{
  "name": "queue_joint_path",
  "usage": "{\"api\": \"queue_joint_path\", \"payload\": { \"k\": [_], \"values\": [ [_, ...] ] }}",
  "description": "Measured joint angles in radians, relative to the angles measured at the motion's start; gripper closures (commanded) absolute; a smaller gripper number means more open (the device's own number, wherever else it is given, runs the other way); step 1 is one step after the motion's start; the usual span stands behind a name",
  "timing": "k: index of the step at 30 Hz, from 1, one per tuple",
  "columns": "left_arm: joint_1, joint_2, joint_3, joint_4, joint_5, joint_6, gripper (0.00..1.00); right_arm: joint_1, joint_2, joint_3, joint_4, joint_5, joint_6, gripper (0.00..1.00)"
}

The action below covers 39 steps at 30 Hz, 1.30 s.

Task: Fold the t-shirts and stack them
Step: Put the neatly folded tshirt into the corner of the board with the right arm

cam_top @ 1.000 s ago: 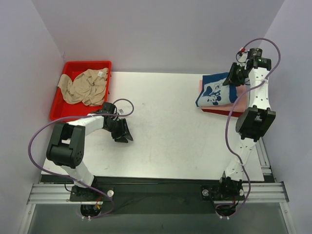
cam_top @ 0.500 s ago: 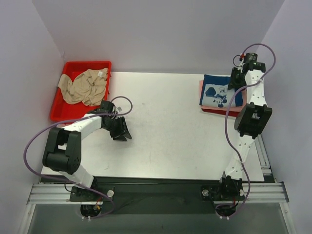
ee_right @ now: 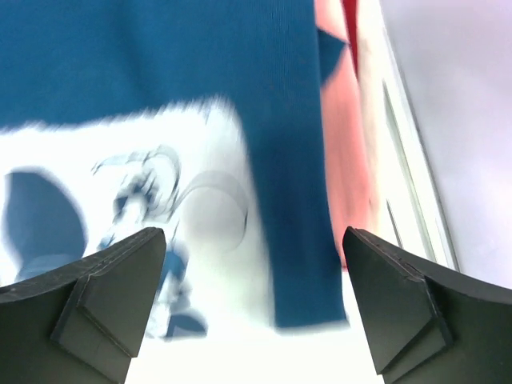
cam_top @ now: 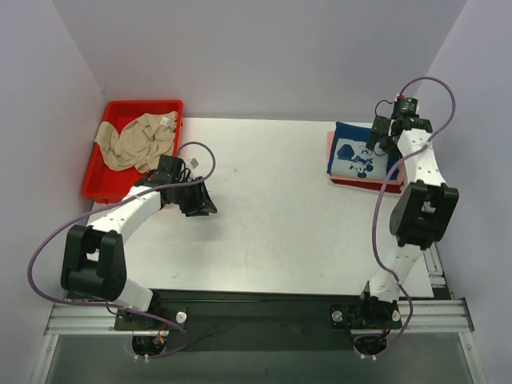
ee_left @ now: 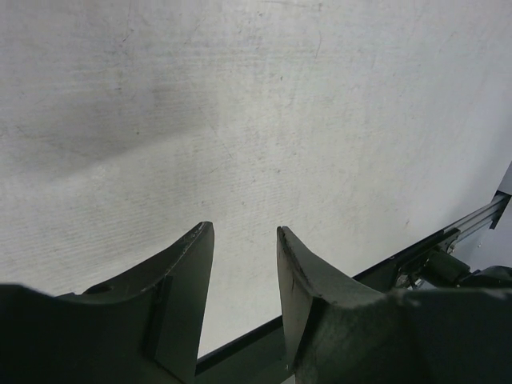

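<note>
The right gripper [ee_right: 252,240] stands wide open, and its jaws are far apart with nothing between them. It hangs over the navy t-shirt [ee_right: 160,64], directly above the white cartoon print. The wrist picture is blurred, but the tips do not touch the cloth. In the top view this gripper [cam_top: 382,136] is at the far right edge of the navy t-shirt [cam_top: 358,154], which lies folded and flat with the print facing up. Under it a salmon-pink t-shirt [cam_top: 329,148] shows as a narrow strip on the left side, and a red t-shirt [cam_top: 360,185] shows as a strip along the near side. This stack sits at the far right corner of the table [cam_top: 280,232].

The left gripper [ee_left: 244,232] has its jaws narrowly apart and holds nothing; only bare white table [ee_left: 240,96] is seen between them. In the top view it [cam_top: 200,200] is low over the left part of the table, near the red bin [cam_top: 94,186]. The beige t-shirt [cam_top: 138,142] lies crumpled inside this bin, at the far left corner, well apart from the stack.
</note>
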Motion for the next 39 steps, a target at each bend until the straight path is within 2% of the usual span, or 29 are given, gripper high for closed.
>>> {"api": "queue_joint_path", "payload": {
  "k": [7,11,20,30,39],
  "values": [
    [-0.002,-0.057,0.000,0.039,-0.010,-0.004,0.52,0.105,-0.397,-0.303,0.152,0.029,0.030,0.00],
    [-0.004,-0.082,0.000,0.068,-0.023,-0.004,0.50,0.177,-0.571,-0.483,0.192,-0.035,0.053,0.00],
    [-0.009,-0.194,-0.006,0.125,-0.074,-0.008,0.48,0.357,-0.779,-0.882,0.197,-0.195,0.157,0.01],
    [-0.013,-0.243,-0.062,0.128,-0.115,-0.054,0.48,0.564,-0.816,-0.972,0.211,-0.217,0.218,0.02],
    [-0.013,-0.328,-0.080,0.133,-0.176,-0.069,0.49,0.632,-0.812,-0.972,0.224,-0.209,0.228,0.02]
  ]
}}
